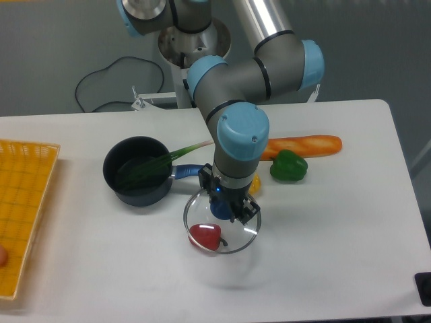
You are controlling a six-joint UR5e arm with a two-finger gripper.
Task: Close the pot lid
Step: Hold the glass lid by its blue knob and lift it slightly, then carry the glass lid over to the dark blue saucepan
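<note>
Gripper (232, 207) pts straight down over the lid (232, 241), fingers either side of the blue knob at lid centre; knob mostly hidden by the gripper body, but fingers are pinching it. Lid is a clear glass disc w/ thin metal rim, held up well clear of the table (337, 229), to the right-front of the pot (138, 171). Red pepper (205, 235) shows through the glass at lid's left edge, under or just beside it.

Pot is dark, open, no lid on it, sits left of the gripper; its blue handle (187, 171) pts right toward the arm's wrist. Green onion (168, 161) lies across pot rim, stalk running up-right behind the arm.

Further out: yellow item (255, 183) peeks from behind the wrist, green pepper (289, 167) right of it, baguette (303, 145) behind that. Yellow basket (23, 202) at far left table edge. Black cable (101, 81) loops on the floor behind the table.
</note>
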